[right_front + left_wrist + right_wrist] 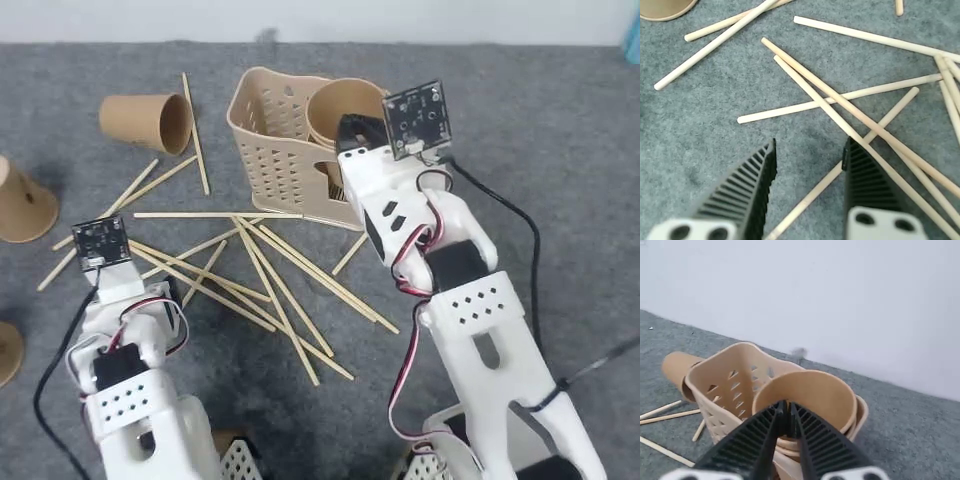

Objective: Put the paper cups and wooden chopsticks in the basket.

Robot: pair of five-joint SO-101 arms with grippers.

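The right gripper (pixel 786 422) is shut and empty, its tips against a paper cup (pixel 810 392) that sits inside the basket (pixel 722 385), seemingly nested on another cup. The left gripper (pixel 810 150) is partly open just above the wooden chopsticks (pixel 840 100), all scattered loose on the grey surface (pixel 560 120). A tipped cup (pixel 145 122) lies near the basket and a second cup (pixel 20 205) lies farther out. Most of the task looks undone.

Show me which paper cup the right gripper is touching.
The cup inside the basket, touched by the shut, empty right gripper; the three cups on the grey mat lie loose and untouched.
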